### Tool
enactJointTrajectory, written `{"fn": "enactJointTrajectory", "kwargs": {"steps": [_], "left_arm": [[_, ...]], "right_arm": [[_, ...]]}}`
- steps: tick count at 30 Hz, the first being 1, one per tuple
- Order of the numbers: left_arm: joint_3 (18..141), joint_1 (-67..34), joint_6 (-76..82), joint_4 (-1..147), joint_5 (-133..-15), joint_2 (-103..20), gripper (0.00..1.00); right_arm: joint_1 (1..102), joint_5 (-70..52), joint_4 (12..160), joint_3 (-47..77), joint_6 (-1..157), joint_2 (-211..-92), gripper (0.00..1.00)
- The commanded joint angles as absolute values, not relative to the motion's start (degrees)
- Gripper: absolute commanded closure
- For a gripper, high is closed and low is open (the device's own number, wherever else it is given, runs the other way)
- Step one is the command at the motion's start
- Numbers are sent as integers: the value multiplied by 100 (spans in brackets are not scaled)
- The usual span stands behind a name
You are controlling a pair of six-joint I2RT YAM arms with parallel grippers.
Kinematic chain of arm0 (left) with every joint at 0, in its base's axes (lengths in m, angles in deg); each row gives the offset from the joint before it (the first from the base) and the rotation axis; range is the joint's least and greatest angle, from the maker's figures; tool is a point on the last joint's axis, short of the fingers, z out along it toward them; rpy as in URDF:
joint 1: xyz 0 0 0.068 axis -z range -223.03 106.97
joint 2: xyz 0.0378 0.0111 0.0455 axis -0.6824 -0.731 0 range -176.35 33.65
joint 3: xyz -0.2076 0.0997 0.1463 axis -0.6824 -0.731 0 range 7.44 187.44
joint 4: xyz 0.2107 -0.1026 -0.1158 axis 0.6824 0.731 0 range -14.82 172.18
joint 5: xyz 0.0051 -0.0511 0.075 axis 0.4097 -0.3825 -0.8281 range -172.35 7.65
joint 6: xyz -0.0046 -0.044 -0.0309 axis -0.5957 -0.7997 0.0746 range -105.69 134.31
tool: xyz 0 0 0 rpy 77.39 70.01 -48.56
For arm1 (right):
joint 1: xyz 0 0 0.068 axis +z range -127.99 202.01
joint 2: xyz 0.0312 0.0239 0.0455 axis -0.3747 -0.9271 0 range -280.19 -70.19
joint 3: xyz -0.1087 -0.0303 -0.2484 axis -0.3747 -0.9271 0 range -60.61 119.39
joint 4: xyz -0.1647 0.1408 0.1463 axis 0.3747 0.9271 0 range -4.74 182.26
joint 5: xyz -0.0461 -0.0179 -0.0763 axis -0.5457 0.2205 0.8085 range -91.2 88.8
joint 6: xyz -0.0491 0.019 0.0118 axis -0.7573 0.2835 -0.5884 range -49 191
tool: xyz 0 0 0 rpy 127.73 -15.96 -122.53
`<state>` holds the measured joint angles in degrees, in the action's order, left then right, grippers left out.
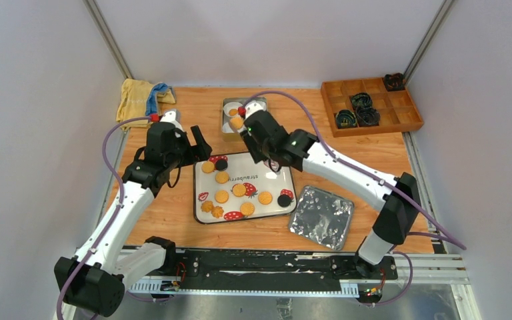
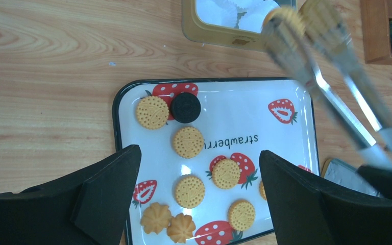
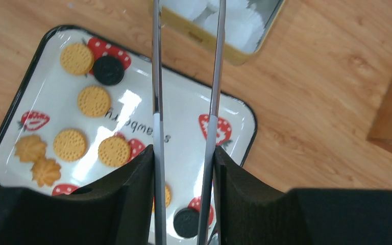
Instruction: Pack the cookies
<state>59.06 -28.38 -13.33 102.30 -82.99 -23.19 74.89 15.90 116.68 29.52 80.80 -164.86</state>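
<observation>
Several golden cookies [image 1: 239, 190] and two black ones lie on the strawberry-print tray [image 1: 267, 177]; they also show in the left wrist view [image 2: 188, 142] and the right wrist view [image 3: 94, 101]. My right gripper [image 1: 259, 132] [image 3: 184, 150] is shut on metal tongs [image 3: 155, 76]. The tongs [image 2: 311, 76] pinch one golden cookie [image 1: 237, 123] [image 2: 285, 15] over the near part of a gold tin [image 1: 227, 128] [image 2: 219, 33] [image 3: 199, 35] lined with white paper cups. My left gripper [image 1: 197, 143] [image 2: 199, 150] is open and empty above the tray's left part.
A shiny metal tin lid lies to the right of the tray. A wooden compartment box [image 1: 371, 105] with dark items stands at the back right. A yellow cloth [image 1: 137, 99] with a blue one lies at the back left.
</observation>
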Motion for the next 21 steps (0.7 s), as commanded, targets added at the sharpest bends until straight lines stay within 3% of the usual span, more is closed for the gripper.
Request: {"fn": "enactJointTrajectory", "kwargs": {"steps": [1, 10, 21], "left_arm": [[5912, -2836, -1233, 10198, -8361, -2288, 8], [5973, -2836, -1185, 10237, -8446, -2337, 8], [5965, -2836, -1170, 10250, -8480, -2374, 8]], "right_arm": [[7006, 1729, 11685, 3569, 7789, -17138, 80], [6540, 1332, 11617, 4744, 7518, -18431, 81], [6311, 1014, 11679, 5202, 7540, -18997, 81]]}}
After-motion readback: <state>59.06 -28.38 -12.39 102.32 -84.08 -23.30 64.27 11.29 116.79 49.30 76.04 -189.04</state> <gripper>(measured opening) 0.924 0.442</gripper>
